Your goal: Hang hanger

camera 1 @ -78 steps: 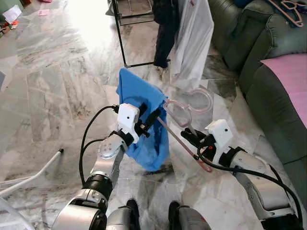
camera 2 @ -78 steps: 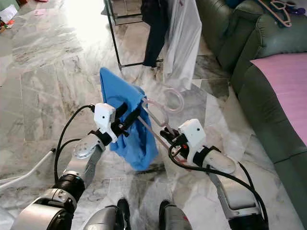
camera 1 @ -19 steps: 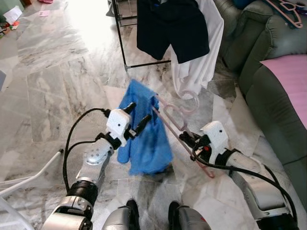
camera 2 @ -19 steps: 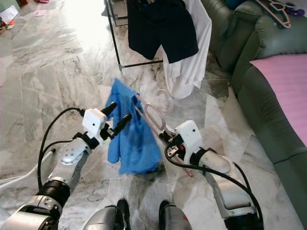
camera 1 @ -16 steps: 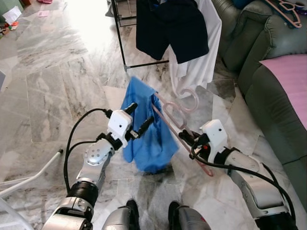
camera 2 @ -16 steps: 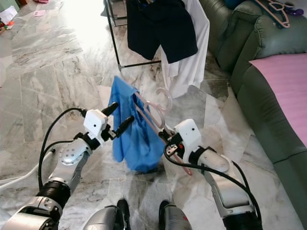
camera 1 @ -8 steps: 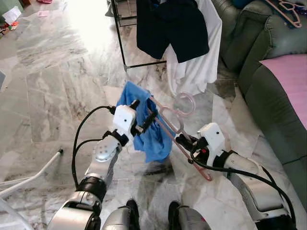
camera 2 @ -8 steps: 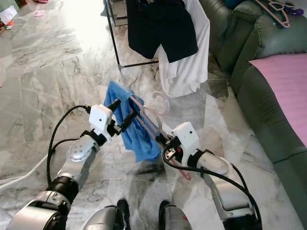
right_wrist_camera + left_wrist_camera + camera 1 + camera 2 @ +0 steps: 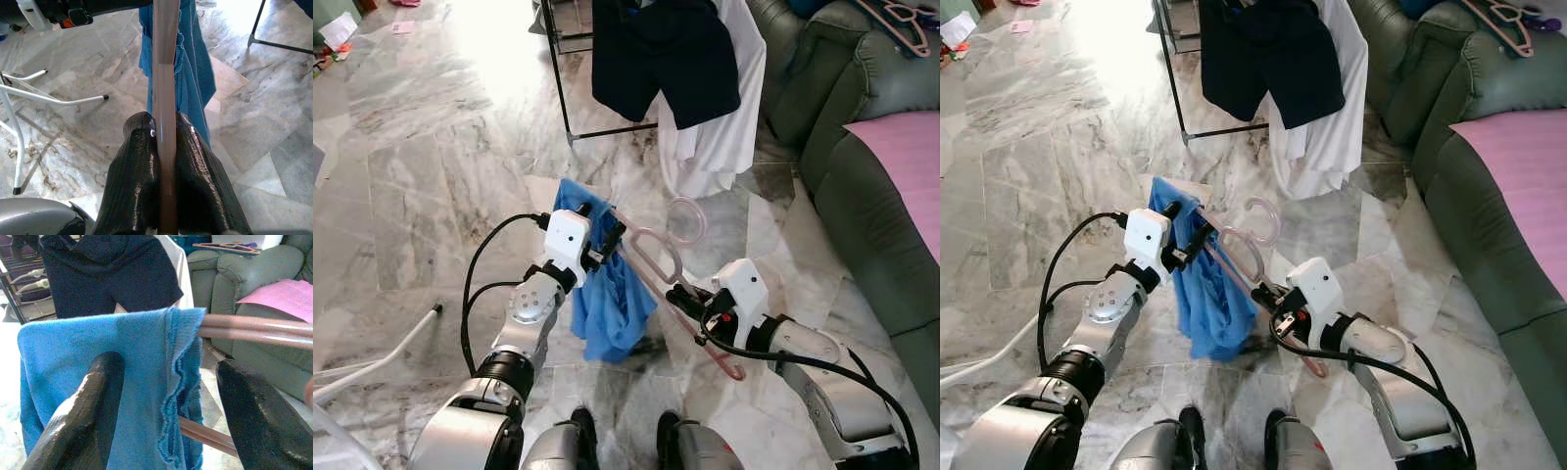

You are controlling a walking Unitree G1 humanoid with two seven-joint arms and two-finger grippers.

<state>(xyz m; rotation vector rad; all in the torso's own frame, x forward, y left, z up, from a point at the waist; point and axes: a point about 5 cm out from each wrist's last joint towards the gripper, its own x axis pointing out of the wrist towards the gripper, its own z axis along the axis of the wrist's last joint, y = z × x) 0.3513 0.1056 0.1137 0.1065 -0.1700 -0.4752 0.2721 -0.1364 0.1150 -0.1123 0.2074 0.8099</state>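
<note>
Gripping the hanger [image 9: 651,257], the right gripper [image 9: 164,142] has lowered it while the spread left gripper [image 9: 607,233] closed in on the cloth [image 9: 607,304], still unhung.

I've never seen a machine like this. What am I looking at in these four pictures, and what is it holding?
This is a walking humanoid robot with two silver arms, each ending in a gripper of two black fingers. Two pictures come from cameras in its head, looking down at its own arms and the marble floor. The other two come from cameras on its wrists, looking along the fingers.

The right gripper is shut on a pink hanger; its wrist view shows the bar pinched between the fingers. A blue cloth drapes over that hanger. The left gripper is open, its fingers either side of the cloth.

Ahead stands a clothes rack with dark shorts and a white garment. A green sofa is on the right.
</note>
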